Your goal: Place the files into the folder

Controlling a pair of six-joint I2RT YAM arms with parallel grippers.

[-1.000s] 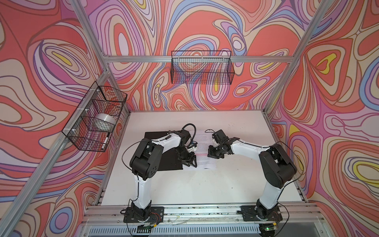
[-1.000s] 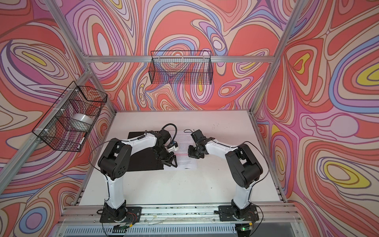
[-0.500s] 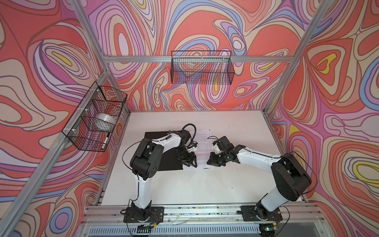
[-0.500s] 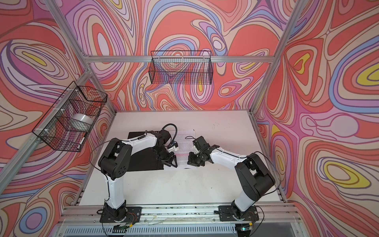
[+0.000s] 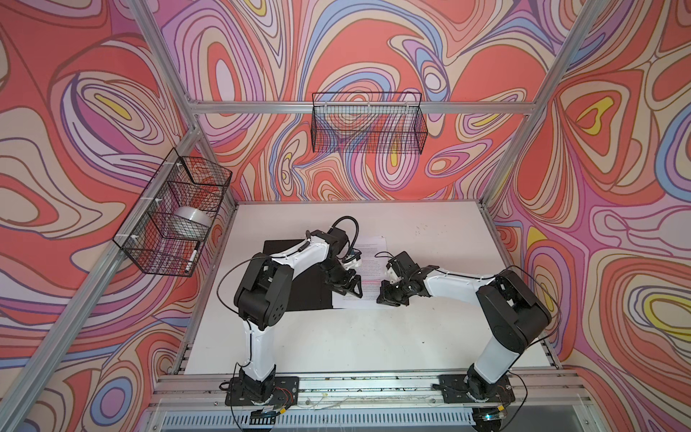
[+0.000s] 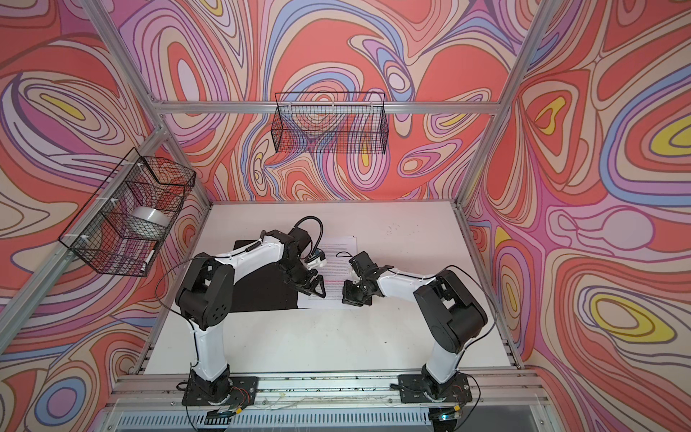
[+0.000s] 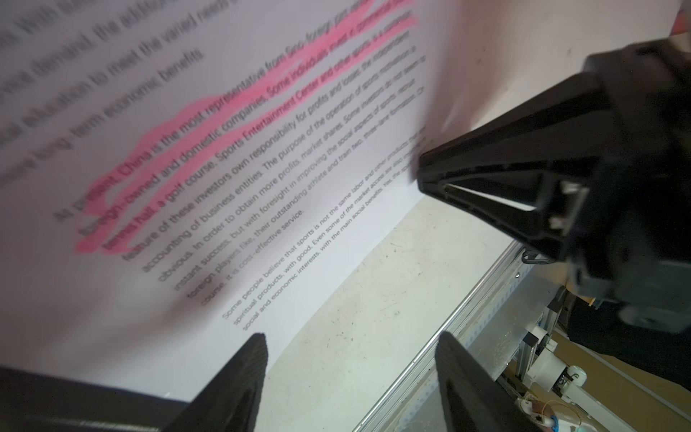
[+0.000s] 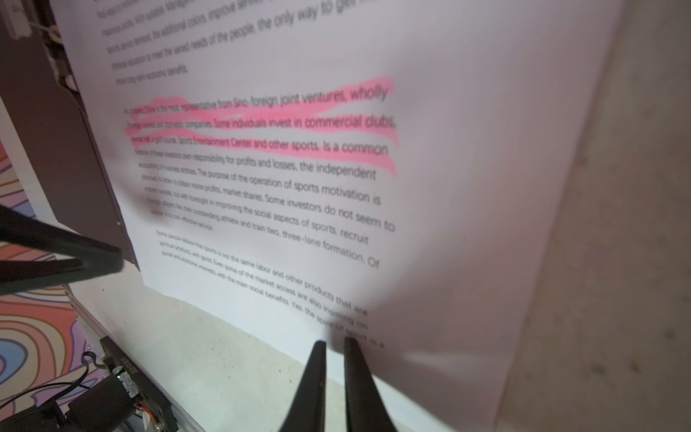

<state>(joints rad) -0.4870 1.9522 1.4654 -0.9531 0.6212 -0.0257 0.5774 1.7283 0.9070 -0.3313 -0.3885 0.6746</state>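
So, files (image 5: 368, 262) lying over the right-arm half of the open folder (image 5: 310, 291), long axis parallel to it | left gripper (image 5: 353, 290) nearer the folder's bare half, jaws apart, empty | right gripper (image 5: 385, 298) pinched together at the files' edge away from the folder's bare half, grip unclear

The white table (image 5: 411, 336) lies bare to the right of the files (image 5: 370, 269), behind them and along the whole near strip, leaving room for a gripper to pass. Over the near half of the files the left gripper (image 5: 354, 290), jaws apart, and the right gripper (image 5: 387, 298), jaws nearly together, face each other across a narrow gap, and the left arm (image 5: 299, 258) lies across the open folder (image 5: 312, 295). The back-wall wire basket (image 5: 368, 127) and left-wall wire basket (image 5: 175, 220) hang above the tabletop.
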